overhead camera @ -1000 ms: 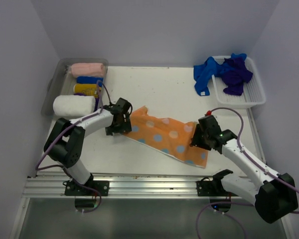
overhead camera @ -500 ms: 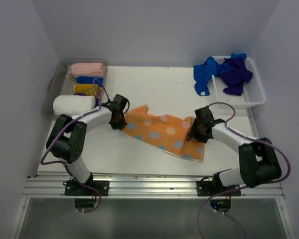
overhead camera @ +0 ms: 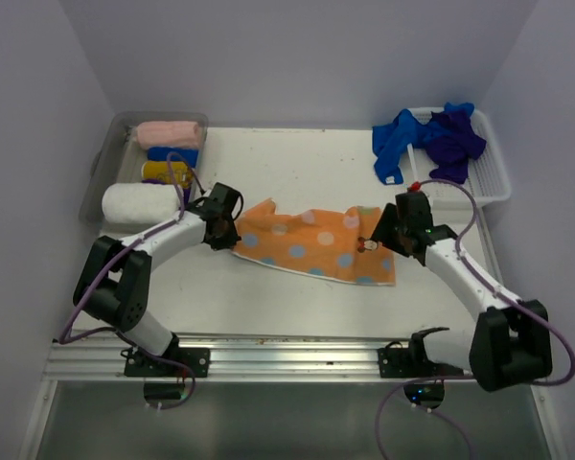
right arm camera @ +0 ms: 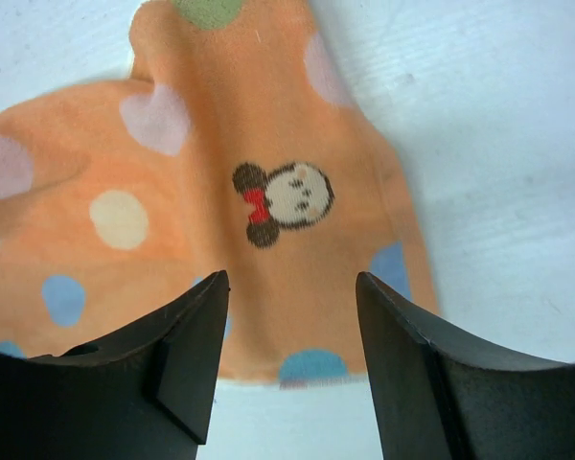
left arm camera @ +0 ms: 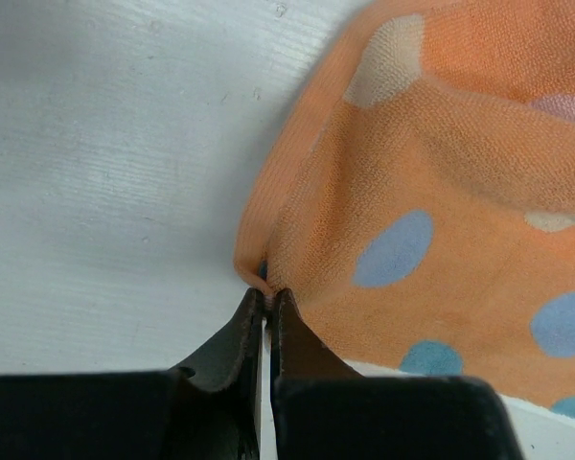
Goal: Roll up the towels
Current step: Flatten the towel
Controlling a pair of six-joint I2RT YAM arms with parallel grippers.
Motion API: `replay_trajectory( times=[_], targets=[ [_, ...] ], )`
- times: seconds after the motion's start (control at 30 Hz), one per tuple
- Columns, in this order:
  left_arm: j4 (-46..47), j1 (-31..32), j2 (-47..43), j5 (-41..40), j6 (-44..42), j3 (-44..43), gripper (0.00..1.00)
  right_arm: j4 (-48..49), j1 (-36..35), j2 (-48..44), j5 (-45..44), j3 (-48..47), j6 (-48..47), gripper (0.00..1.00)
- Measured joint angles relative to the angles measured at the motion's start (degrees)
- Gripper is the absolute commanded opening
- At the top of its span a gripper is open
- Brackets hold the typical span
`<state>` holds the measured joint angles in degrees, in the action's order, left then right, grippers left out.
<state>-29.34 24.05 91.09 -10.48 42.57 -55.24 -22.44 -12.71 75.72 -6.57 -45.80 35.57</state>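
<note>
White table (overhead camera: 297, 163) now shows left end effector (left arm camera: 268, 292) pinched on orange towel (overhead camera: 311, 244), previously agape; right end effector (right arm camera: 292, 287) partly open.

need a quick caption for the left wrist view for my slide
Left gripper pinched shut on the edge of the orange polka-dot towel, which lies on the white table.

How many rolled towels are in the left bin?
4: a pink roll at the back, then a blue roll, a yellow roll, and a white roll at the front. Others may be hidden.
</note>
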Motion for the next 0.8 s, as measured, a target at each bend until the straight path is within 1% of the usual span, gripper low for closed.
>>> replay_trajectory(
  times=[0.03,0.17,0.27,0.37,0.47,0.5,0.57,0.7,0.8],
  targets=[
    [0.0,0.0,0.0,0.0,0.1,0.0,0.0,-2.1,0.2,-5.3,0.1,1.9,0.6,0.6],
    [-0.1,0.0,0.0,-0.1,0.4,0.0,0.0,-6.0,1.7,-11.8,0.0,6.6,3.0,0.57],
    [-0.1,0.0,0.0,0.0,0.4,0.0,0.0,-8.8,2.6,-16.6,0.1,13.3,5.5,0.55],
    [-0.1,0.0,0.0,0.1,0.4,0.0,0.0,-11.1,3.1,-20.8,0.2,18.3,7.9,0.54],
    [-0.1,0.0,0.0,0.1,0.3,0.0,0.0,-10.2,3.7,-21.0,0.9,20.0,9.0,0.53],
    [-0.1,0.0,0.0,0.1,0.3,0.0,0.0,-9.6,3.8,-20.6,1.5,20.3,9.3,0.5],
    [-0.1,0.0,0.0,0.1,0.3,0.0,0.0,-7.8,4.1,-18.8,2.3,20.9,9.9,0.48],
    [-0.1,0.0,0.0,0.1,0.4,0.0,0.0,-2.0,4.2,-16.1,4.2,20.9,11.1,0.47],
    [-0.1,0.0,0.0,0.1,0.4,0.0,0.0,0.2,4.2,-15.5,4.2,21.2,11.7,0.45]
  ],
)
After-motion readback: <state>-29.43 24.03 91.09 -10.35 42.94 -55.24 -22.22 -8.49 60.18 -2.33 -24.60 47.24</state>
